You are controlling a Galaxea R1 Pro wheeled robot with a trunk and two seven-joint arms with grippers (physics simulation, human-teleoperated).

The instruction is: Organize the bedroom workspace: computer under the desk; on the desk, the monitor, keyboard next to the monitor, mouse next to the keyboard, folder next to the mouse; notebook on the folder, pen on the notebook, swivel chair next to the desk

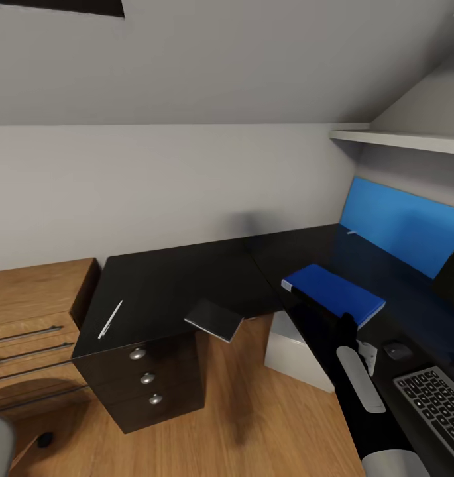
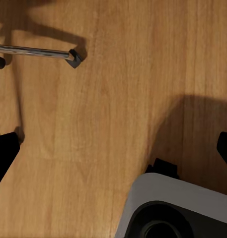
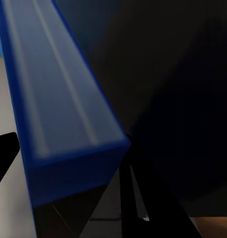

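Where the head view looks down, I log a glossy black L-shaped desk (image 1: pixel 187 278) along the grey wall. On its left wing, a slim white pen (image 1: pixel 110 319) lies near the left edge, and a thin dark-grey notebook (image 1: pixel 214 319) overhangs the front edge above the three-knob black drawer unit (image 1: pixel 147 379). Over the right wing, a thick blue folder (image 1: pixel 334 293) shows near the inner front edge; a small dark mouse (image 1: pixel 397 350) sits beyond my right arm (image 1: pixel 359 377), and a grey-keyed keyboard (image 1: pixel 435 404) lies at the near right. A blue panel (image 1: pixel 402 225) stands at the back right, the dark monitor at the right edge of the view. A pale grey computer box (image 1: pixel 294 351) sits on the wood floor (image 1: pixel 253 424) under the desk.

Left wrist view: floor, a chrome chair leg (image 2: pixel 36 50), my own grey base (image 2: pixel 178 208). My left gripper's dark fingers (image 2: pixel 4 153) stand wide apart, holding nothing.

Right wrist view: the blue folder (image 3: pixel 63 114) close up. One dark finger (image 3: pixel 1 158) shows; I cannot tell the right gripper's state.
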